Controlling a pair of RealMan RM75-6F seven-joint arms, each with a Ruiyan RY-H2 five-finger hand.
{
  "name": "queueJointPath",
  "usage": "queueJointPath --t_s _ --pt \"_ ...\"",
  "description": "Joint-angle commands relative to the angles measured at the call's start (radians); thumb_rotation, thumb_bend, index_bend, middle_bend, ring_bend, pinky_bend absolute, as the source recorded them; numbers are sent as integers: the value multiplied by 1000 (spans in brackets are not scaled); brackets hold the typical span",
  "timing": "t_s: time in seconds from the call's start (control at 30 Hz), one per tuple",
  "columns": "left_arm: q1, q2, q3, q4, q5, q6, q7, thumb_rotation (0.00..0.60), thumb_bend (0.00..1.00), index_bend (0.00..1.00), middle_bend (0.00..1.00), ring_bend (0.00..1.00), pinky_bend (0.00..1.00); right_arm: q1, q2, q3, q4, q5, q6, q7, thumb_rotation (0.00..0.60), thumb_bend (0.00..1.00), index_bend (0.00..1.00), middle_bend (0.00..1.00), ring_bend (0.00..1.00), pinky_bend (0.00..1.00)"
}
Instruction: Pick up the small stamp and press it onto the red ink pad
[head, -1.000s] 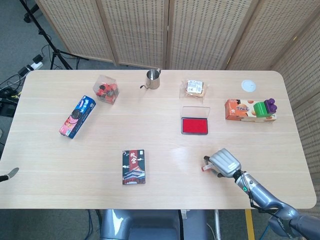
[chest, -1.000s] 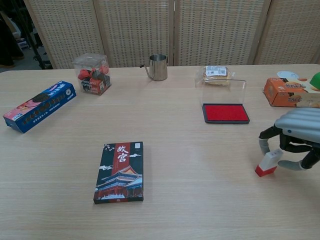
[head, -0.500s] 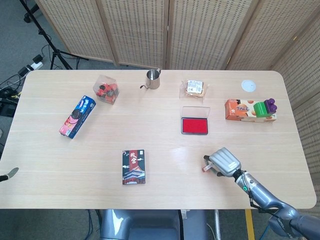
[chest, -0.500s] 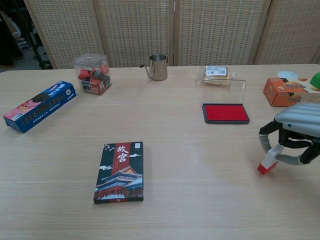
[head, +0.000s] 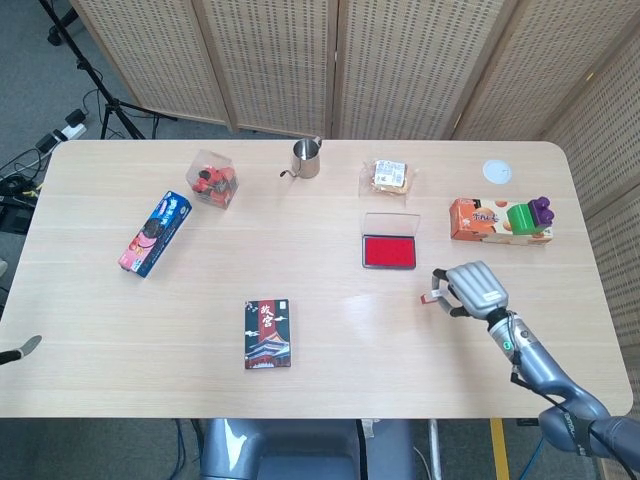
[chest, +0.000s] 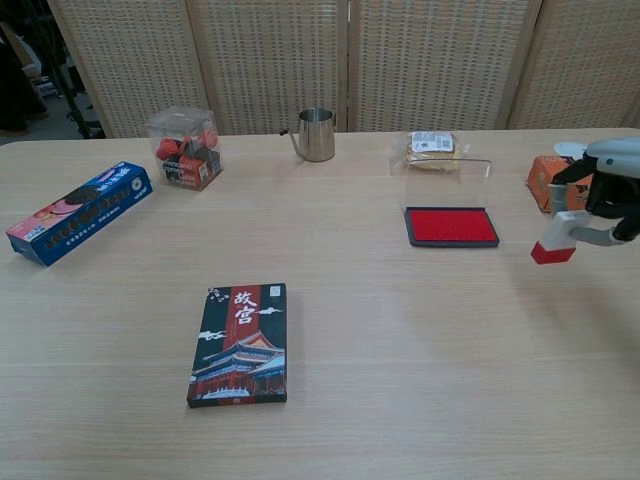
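The small stamp (head: 433, 297), white with a red base (chest: 553, 252), hangs above the table, pinched in the fingers of my right hand (head: 476, 289), which also shows at the right edge of the chest view (chest: 612, 190). The red ink pad (head: 389, 252) lies open in its dark tray (chest: 451, 226), its clear lid (chest: 447, 182) standing up behind it. The stamp is to the right of the pad and nearer to me, apart from it. Only a grey tip of my left hand (head: 18, 350) shows at the head view's left edge.
A dark picture box (head: 268, 333) lies front centre. A blue cookie box (head: 155, 233) and a clear candy box (head: 213, 178) sit on the left. At the back stand a metal cup (head: 306, 158), a snack packet (head: 388, 177), an orange box (head: 488, 220) and a green toy (head: 530, 213).
My right hand has lifted the stamp off the table and carried it away from me, closer to the ink pad's right side. The left hand has not moved.
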Motion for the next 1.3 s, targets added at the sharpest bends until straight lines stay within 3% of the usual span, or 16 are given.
queueJointPath --t_s 0.03,0.4,1.3 --pt "-3 -2 -1 0 -6 -8 3 600 7 0 0 0 0 12 -26 69 20 163 -68 -54 600 557 560 943 1000 1000" --pt "-14 0 -4 4 -24 -37 -6 600 7 0 0 0 0 72 -119 154 43 412 -74 -248 600 580 567 947 1000 1000" --pt "-28 3 -14 11 -64 -77 -18 600 9 0 0 0 0 242 -364 249 226 699 -51 -510 600 620 570 947 1000 1000"
